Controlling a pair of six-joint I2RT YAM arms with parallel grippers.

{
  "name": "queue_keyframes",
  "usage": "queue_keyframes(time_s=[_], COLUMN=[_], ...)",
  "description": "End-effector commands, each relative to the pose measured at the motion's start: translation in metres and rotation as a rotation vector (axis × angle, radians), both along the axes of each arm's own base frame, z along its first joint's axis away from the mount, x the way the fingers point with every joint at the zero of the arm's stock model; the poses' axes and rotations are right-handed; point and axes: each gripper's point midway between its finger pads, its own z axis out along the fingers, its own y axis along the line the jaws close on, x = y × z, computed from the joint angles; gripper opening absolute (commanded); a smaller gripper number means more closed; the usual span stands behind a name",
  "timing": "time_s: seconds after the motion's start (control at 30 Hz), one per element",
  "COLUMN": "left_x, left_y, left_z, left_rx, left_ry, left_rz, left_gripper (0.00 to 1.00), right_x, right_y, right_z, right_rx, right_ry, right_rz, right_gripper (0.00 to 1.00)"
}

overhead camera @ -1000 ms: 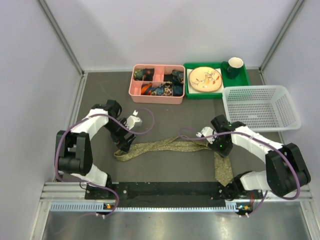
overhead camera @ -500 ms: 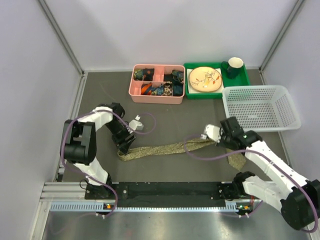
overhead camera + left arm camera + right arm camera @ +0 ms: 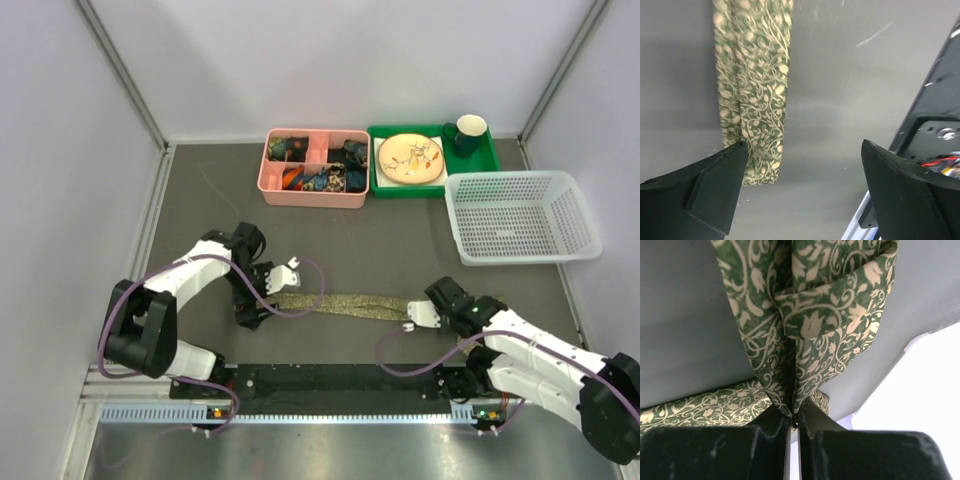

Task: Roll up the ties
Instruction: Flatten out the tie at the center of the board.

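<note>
1. Tie (image 3: 345, 303) now lies as a nearly straight, narrow strip across the near part of the tabletop (image 3: 380, 230), between the two arms. A second ago it was wavy and bent at a corner under the right arm.
2. The strip's middle and right part have moved toward the near edge and a little to the right, so it seems it was pulled tight from the right side.
3. The right gripper (image 3: 790, 426) was nearly closed one second ago and is now clenched on the tie. In its wrist view the fabric is pinched between the fingers and bunches into folds just above them.
4. The left gripper (image 3: 802, 155) is released, with its jaws wide apart. The end of the tie lies flat on the tabletop by one finger, not between the pads, so this gripper holds nothing.
5. My judgement: the straightening is nearly done and no roll is started yet. One end must next be turned over on itself. The folds at the right gripper may give an uneven roll if they are not smoothed.
</note>
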Motion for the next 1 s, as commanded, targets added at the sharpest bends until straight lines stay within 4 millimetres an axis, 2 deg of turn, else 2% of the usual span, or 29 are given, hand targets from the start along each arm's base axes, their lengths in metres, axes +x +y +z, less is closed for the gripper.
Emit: queue_keyframes(time_s=[0.0, 0.1, 0.23, 0.27, 0.3, 0.33, 0.37, 0.4, 0.43, 0.5, 0.53, 0.6, 0.73, 0.87, 0.97], left_x=[0.035, 0.052, 0.060, 0.059, 0.059, 0.057, 0.053, 0.049, 0.047, 0.041, 0.040, 0.037, 0.037, 0.039, 0.038], left_y=[0.013, 0.012, 0.009, 0.009, 0.010, 0.011, 0.012, 0.013, 0.014, 0.020, 0.022, 0.025, 0.023, 0.019, 0.020], left_z=[-0.013, -0.012, -0.012, -0.016, -0.019, -0.022, -0.028, -0.033, -0.036, -0.044, -0.047, -0.050, -0.051, -0.051, -0.052], left_rx=[0.081, 0.089, 0.078, 0.085, 0.087, 0.094, 0.101, 0.104, 0.109, 0.132, 0.139, 0.150, 0.132, 0.118, 0.122], left_ry=[-0.187, -0.255, -0.275, -0.257, -0.250, -0.234, -0.207, -0.189, -0.183, -0.175, -0.172, -0.161, -0.141, -0.130, -0.122], left_rz=[-0.006, -0.008, -0.035, -0.040, -0.041, -0.043, -0.047, -0.055, -0.060, -0.074, -0.078, -0.088, -0.065, -0.045, -0.042], left_gripper=[0.99, 0.99, 0.99, 0.99, 0.98, 0.97, 0.96, 0.92, 0.91, 0.88, 0.86, 0.83, 0.79, 0.77, 0.77], right_x=[0.004, 0.003, 0.001, 0.003, -0.004, -0.005, -0.006, -0.014, -0.016, -0.020, -0.025, -0.027, -0.037, -0.026, -0.018], right_y=[0.007, 0.012, 0.021, 0.026, 0.024, 0.024, 0.027, 0.023, 0.021, 0.020, 0.011, 0.002, -0.010, -0.006, -0.005], right_z=[-0.006, -0.005, 0.005, 0.011, 0.011, 0.013, 0.017, 0.016, 0.019, 0.025, 0.027, 0.026, 0.011, 0.004, 0.001], right_rx=[0.031, 0.053, 0.120, 0.149, 0.154, 0.163, 0.180, 0.183, 0.191, 0.224, 0.233, 0.222, 0.208, 0.249, 0.253], right_ry=[-0.021, -0.024, -0.021, -0.028, -0.003, 0.003, 0.006, 0.035, 0.041, 0.057, 0.069, 0.079, 0.128, 0.119, 0.127], right_rz=[0.049, 0.089, 0.083, 0.080, 0.064, 0.055, 0.049, 0.020, -0.005, -0.032, -0.073, -0.078, -0.123, -0.194, -0.216], right_gripper=[0.00, 0.00, 0.00, 0.09, 0.17, 0.28, 0.35, 0.40, 0.53, 0.66, 0.72, 0.72, 0.74, 0.71, 0.62])
